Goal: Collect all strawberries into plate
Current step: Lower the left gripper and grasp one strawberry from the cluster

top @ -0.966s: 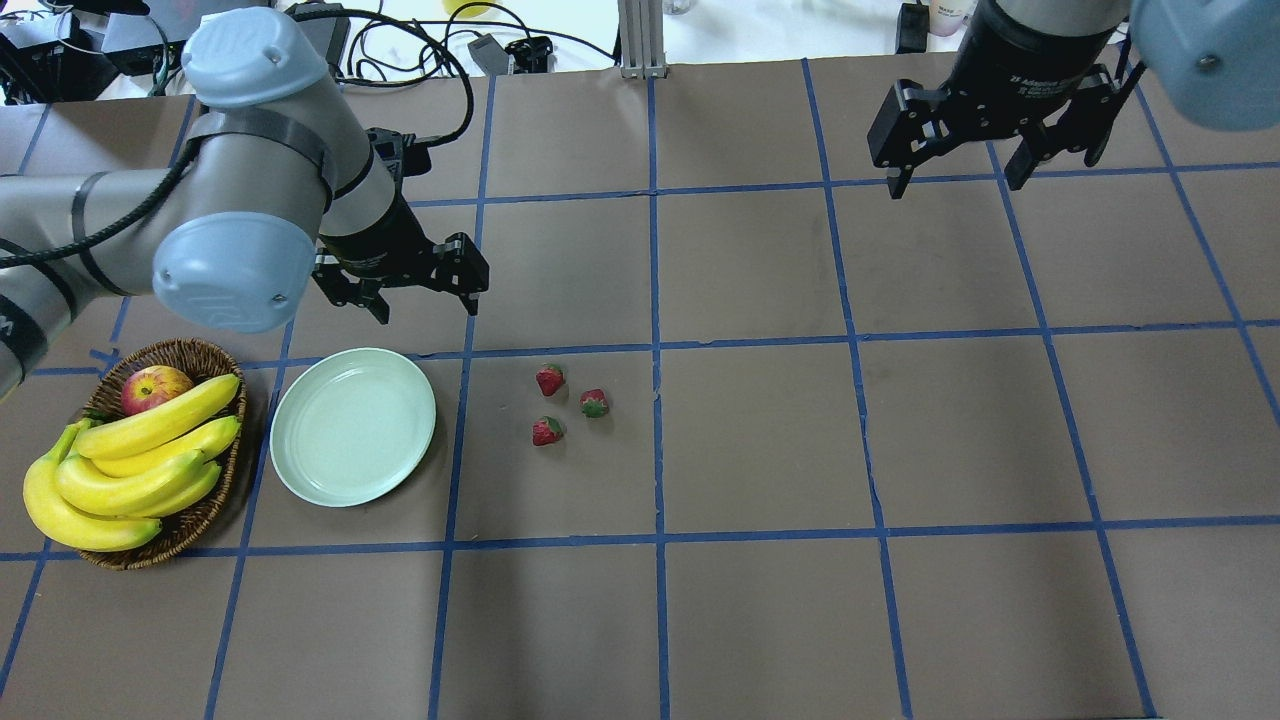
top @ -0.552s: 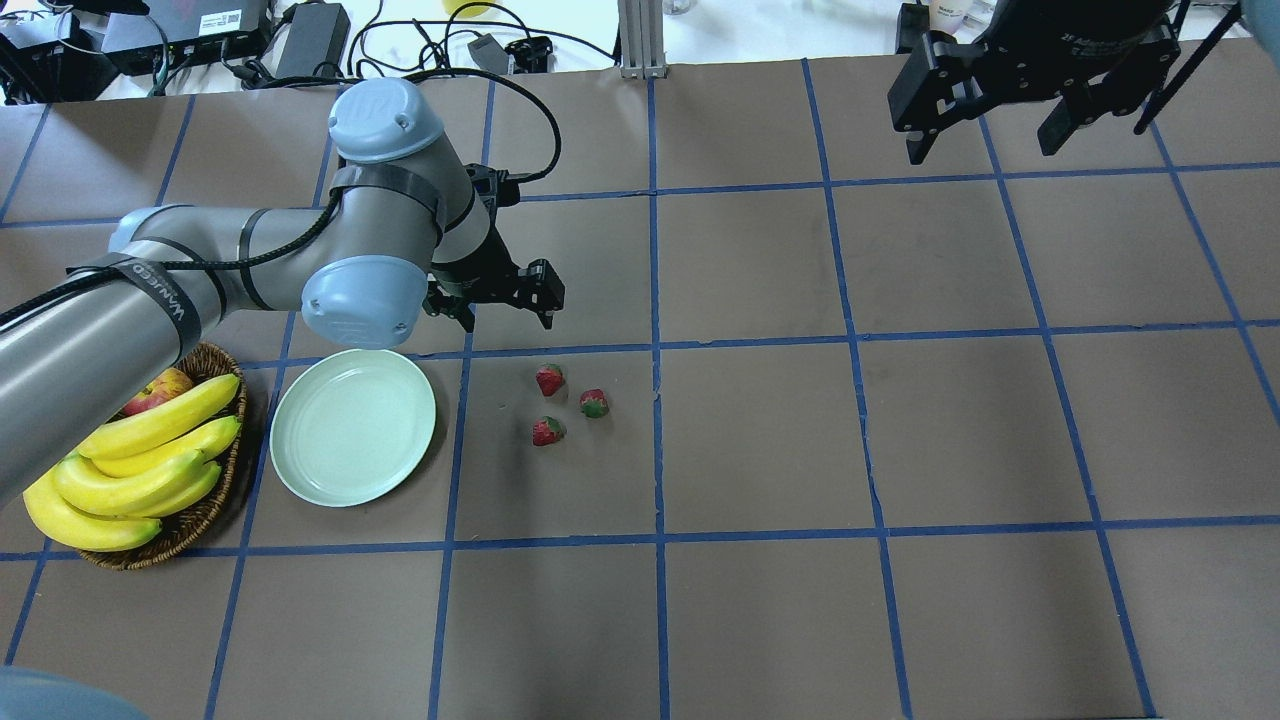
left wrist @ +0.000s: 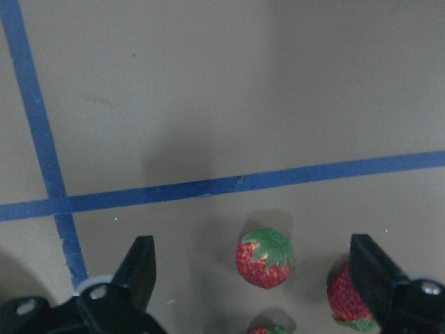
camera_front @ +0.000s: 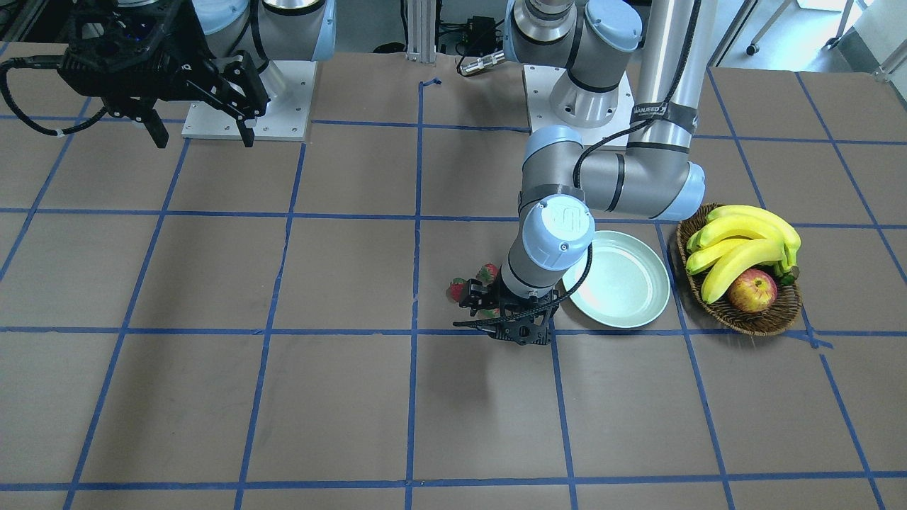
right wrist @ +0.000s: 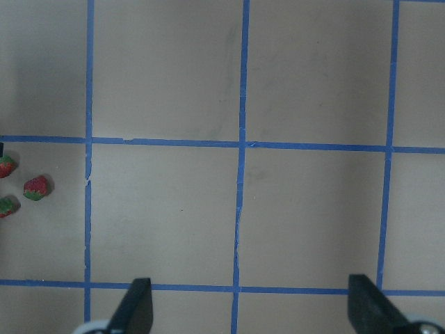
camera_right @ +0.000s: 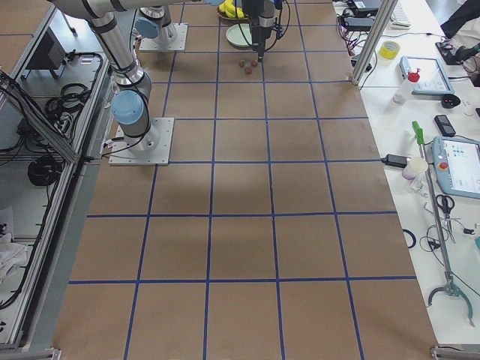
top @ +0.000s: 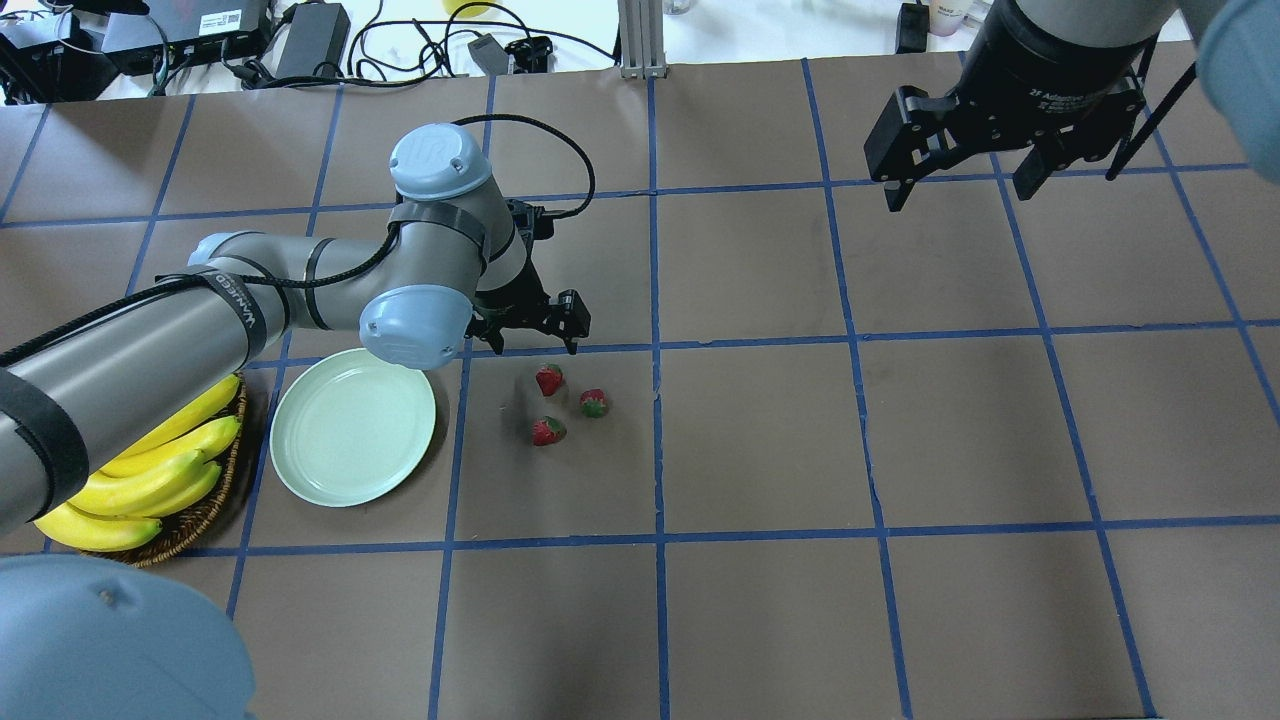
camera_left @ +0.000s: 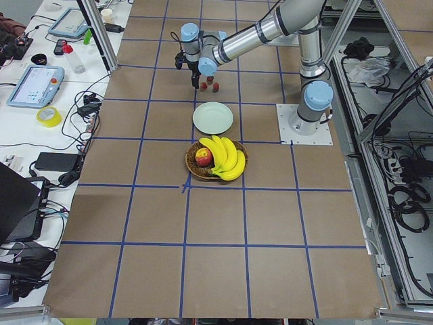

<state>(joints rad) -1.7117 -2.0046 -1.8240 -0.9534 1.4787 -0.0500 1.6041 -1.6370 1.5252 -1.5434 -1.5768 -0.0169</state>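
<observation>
Three strawberries (top: pixel 549 380) (top: pixel 594 403) (top: pixel 547 431) lie on the brown table right of the mint-green plate (top: pixel 352 426), which holds nothing. My left gripper (top: pixel 535 345) is open and hovers just behind the rear strawberry. In the left wrist view, one strawberry (left wrist: pixel 264 256) sits between the open fingers (left wrist: pixel 135 268), another (left wrist: pixel 348 299) is by the right finger, and a third (left wrist: pixel 268 328) is at the bottom edge. My right gripper (top: pixel 957 190) is open and empty, high at the far right. It sees the strawberries (right wrist: pixel 36 187) at its view's left edge.
A wicker basket (top: pixel 200 510) with bananas (top: pixel 150 480) stands left of the plate, partly under my left arm. The front-facing view shows its apple (camera_front: pixel 752 290). Cables and boxes lie beyond the table's far edge (top: pixel 300 40). Blue tape lines grid the table.
My left arm has swung right and forward, so its open gripper went from behind the plate to just behind the strawberries. The right gripper shifted slightly and stayed open. The strawberries have not moved.
</observation>
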